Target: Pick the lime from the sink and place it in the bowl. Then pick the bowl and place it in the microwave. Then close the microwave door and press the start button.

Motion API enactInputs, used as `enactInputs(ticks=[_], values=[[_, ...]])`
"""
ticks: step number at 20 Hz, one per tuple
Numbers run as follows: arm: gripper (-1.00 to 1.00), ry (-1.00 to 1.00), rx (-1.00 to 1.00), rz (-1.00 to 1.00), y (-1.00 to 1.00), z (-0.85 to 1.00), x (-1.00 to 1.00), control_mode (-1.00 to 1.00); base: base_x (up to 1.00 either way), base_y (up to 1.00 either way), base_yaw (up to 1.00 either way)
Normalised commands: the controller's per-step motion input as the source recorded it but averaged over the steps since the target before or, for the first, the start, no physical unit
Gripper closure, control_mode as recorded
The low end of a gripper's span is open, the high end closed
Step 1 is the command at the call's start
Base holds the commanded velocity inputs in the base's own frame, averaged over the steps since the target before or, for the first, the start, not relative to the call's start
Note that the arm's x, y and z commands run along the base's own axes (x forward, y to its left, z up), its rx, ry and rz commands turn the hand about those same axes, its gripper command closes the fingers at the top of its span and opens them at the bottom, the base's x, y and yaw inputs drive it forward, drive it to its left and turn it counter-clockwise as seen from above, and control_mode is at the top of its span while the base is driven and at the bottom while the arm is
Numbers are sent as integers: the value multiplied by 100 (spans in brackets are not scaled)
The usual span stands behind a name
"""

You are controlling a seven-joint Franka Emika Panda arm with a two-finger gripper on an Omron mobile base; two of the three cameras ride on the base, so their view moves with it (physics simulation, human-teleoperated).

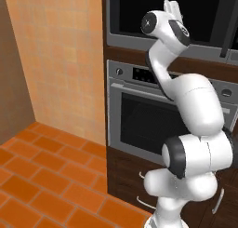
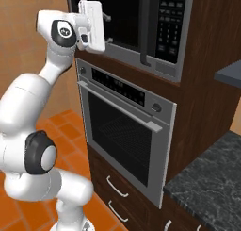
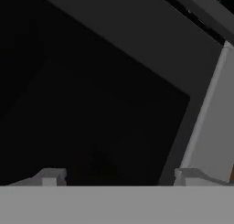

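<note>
A tall dark wood cabinet column (image 2: 207, 46) fills the wall here, and set into it is the steel-fronted oven (image 2: 127, 131), door shut, bar handle across the top of its glass, knobs at either end of its control strip. Directly above the oven sits the microwave (image 2: 155, 18), black glass across the front, a vertical dark handle just left of its narrow button strip (image 2: 170, 22) on the right edge. The microwave door (image 1: 153, 13) looks closed against the body, dark glass facing out. The white arm (image 1: 195, 106) rises from the base and bends up to the microwave's front. The gripper (image 2: 107, 27) is right up at the glass near the door's lower middle, jaws spread wide with nothing between them; in the hand view the two tips (image 3: 50, 176) stand well apart against black glass, with the grey door edge running up on the right. A speckled dark worktop (image 2: 212, 178) juts out at lower right below the cabinet. Orange floor tiles (image 1: 46, 176) spread left toward a tan wall. Two curved drawer handles (image 2: 115, 185) sit under the oven.
</note>
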Motion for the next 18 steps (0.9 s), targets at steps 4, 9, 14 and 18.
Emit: enactInputs(ticks=[4, 9, 14, 18], values=[[-100, 0, -2, 12, 1, -2, -100, -100, 0, 0, 0], [-100, 18, -11, 13, 1, 4, -90, -100, 0, 0, 0], [100, 32, -20, 19, 12, 0, -87, -100, 0, 0, 0], [100, 13, -29, 16, 10, -1, -65, -100, 0, 0, 0]])
